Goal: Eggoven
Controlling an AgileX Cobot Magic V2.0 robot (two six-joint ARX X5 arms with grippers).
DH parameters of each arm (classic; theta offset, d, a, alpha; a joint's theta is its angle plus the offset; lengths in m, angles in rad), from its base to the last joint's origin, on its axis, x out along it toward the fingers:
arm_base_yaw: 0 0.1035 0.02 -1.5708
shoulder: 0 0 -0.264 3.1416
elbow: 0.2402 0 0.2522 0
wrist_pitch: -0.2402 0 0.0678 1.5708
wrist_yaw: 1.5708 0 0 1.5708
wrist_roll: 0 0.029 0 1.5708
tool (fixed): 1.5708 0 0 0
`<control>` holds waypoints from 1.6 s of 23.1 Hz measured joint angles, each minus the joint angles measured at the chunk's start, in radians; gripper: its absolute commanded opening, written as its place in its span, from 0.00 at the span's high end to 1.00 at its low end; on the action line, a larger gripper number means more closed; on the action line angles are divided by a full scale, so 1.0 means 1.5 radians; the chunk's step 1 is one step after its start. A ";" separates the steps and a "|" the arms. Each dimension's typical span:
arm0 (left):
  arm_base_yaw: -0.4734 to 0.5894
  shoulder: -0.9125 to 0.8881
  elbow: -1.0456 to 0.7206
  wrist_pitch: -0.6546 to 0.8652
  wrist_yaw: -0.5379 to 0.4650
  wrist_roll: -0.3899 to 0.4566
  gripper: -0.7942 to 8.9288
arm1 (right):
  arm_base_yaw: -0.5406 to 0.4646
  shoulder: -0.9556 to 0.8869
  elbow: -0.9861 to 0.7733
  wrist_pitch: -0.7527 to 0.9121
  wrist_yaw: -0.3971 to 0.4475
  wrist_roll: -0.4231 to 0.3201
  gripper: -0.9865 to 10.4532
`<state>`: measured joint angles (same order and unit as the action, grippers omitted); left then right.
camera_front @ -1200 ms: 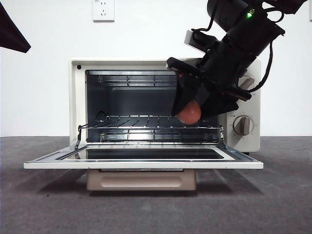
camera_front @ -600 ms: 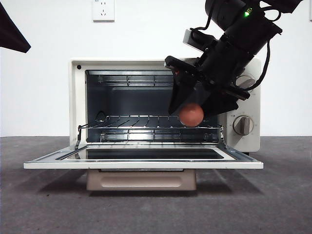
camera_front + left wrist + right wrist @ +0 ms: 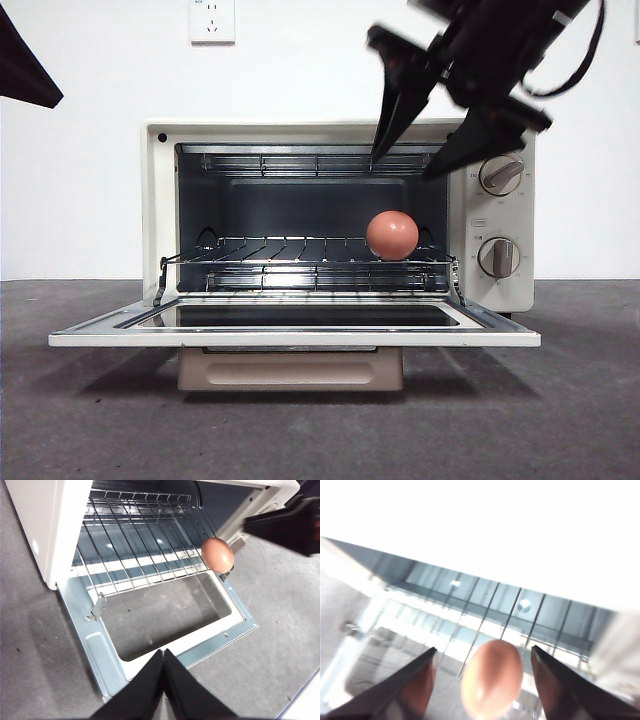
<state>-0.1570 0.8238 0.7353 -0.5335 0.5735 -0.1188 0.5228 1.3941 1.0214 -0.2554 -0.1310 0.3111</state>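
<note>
Egg [image 3: 392, 235] rests on rack inside open toaster oven [image 3: 155, 200]. Right gripper [image 3: 432, 128] above it, jaws spread, empty; left gripper [image 3: 163, 652] closed, idle. Next likely: shut door.

Front view evenly lit and sharp, soft shadow under the oven door [image 3: 300, 337], moving right gripper [image 3: 420, 150] motion-blurred; right wrist view overexposed, egg [image 3: 491, 684] blurred; left wrist view clear.

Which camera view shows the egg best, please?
The front view: the egg sits sharp and whole on the wire rack. The left wrist view shows it smaller, from above. The right wrist view shows it blurred between the open right hand.
</note>
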 measured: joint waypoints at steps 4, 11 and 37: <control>0.003 0.023 -0.011 0.045 0.001 0.000 0.91 | 0.018 -0.106 0.000 -0.075 0.000 -0.001 0.65; 0.031 0.137 -0.088 0.154 0.001 -0.012 0.91 | 0.045 -0.252 0.000 -0.203 0.000 -0.018 0.65; 0.023 0.504 -0.099 0.410 0.048 -0.053 0.91 | 0.050 -0.448 0.000 -0.275 0.036 -0.018 0.65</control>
<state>-0.1226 1.5799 0.5869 0.0818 0.6453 -0.1986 0.5976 0.7223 1.0214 -0.6685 -0.0776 0.2840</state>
